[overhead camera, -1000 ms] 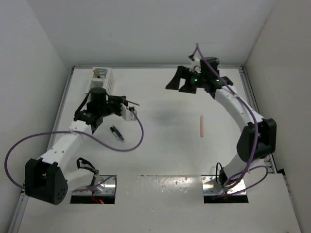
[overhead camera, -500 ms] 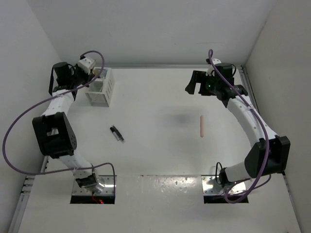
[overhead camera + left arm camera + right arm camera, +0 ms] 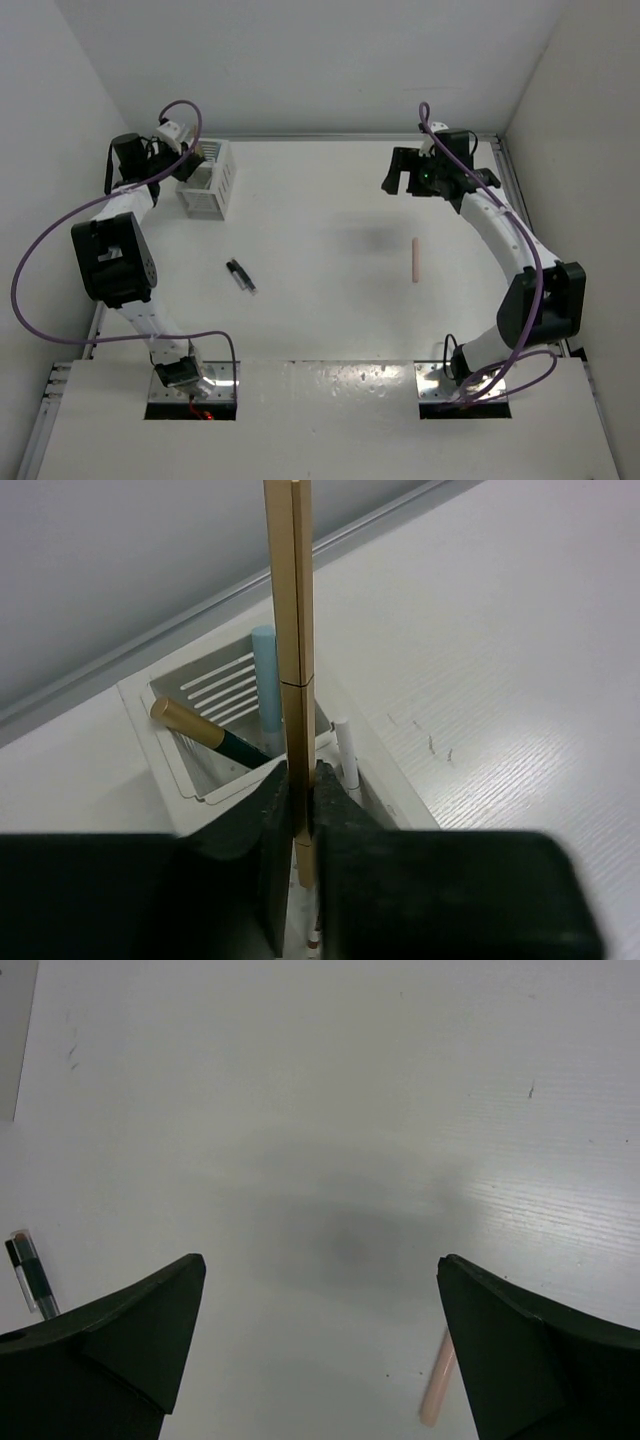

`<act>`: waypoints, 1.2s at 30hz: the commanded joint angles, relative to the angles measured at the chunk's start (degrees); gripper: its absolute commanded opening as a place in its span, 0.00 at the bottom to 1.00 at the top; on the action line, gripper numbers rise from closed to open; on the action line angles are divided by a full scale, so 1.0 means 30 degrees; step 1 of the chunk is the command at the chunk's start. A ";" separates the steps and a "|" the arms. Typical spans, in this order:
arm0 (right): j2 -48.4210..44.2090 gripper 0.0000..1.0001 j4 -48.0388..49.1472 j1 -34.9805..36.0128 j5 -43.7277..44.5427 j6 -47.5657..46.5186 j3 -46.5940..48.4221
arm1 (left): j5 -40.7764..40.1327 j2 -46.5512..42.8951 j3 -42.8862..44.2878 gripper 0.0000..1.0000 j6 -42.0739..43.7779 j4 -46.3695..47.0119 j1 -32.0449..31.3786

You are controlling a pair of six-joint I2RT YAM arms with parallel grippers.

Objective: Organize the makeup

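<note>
My left gripper (image 3: 298, 785) is shut on a tan-gold stick (image 3: 290, 630) and holds it over the white slotted box (image 3: 190, 770), which stands at the back left in the top view (image 3: 207, 180). In the box stand a light blue stick (image 3: 265, 685), a black stick with a gold end (image 3: 195, 728) and a thin white stick (image 3: 345, 755). My right gripper (image 3: 320, 1290) is open and empty, high over the table at the back right (image 3: 400, 172). A pink stick (image 3: 415, 259) lies below it, also in the right wrist view (image 3: 438, 1385). A short black tube (image 3: 240, 275) lies at left centre.
White walls close in the table on the left, back and right. The black tube also shows at the left edge of the right wrist view (image 3: 28, 1272). The left arm's purple cable loops over the left side (image 3: 40, 270).
My left arm swung from the table's left centre back to the box with the tan-gold stick in its grip. My right gripper drew back toward the far right corner.
</note>
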 commanded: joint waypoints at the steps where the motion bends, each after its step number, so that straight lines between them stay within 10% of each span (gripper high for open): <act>1: -0.0040 1.00 -0.0175 0.0088 0.0304 -0.0484 0.1411 | 0.1562 0.0086 -0.0361 0.16 -0.0219 0.0844 0.0129; 2: -0.0010 1.00 -0.0409 0.0117 0.0362 -0.0747 0.1530 | 0.1564 0.0086 -0.0361 0.34 0.0160 0.0667 0.0129; 8: -0.0009 1.00 -0.1641 0.0176 0.1415 -0.1568 0.1795 | 0.1330 0.0086 -0.0361 0.44 0.1306 -0.0680 0.0332; 19: -0.2352 1.00 -0.1469 0.0735 0.2859 -0.4295 -0.2122 | -0.0135 -0.1288 0.3147 0.44 0.2390 -0.4660 0.0510; 24: -0.2677 0.54 -0.0381 -0.0236 -0.0049 -0.2156 -0.4762 | -0.1099 -0.2255 0.5960 0.44 0.3501 -0.7589 0.0510; 36: 0.1066 0.62 -0.2551 0.0322 0.3613 -0.0164 -0.7522 | -0.2330 -0.4747 0.6641 0.47 0.6343 -1.3161 -0.0572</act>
